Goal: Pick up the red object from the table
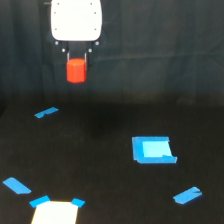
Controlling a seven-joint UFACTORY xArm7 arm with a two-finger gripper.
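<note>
The red object (76, 70) is a small orange-red chunky block. It hangs between the dark fingers of my gripper (76, 59), under the white gripper body near the top left of the exterior view. The gripper is shut on it and holds it well above the black table (100, 165). The block's top is partly hidden by the fingers.
Blue tape strips lie on the table at the left (46, 113), lower left (17, 185) and lower right (187, 195). A blue patch with a pale centre (153, 150) lies right of centre. A pale rectangular patch with blue corners (56, 212) sits at the bottom edge.
</note>
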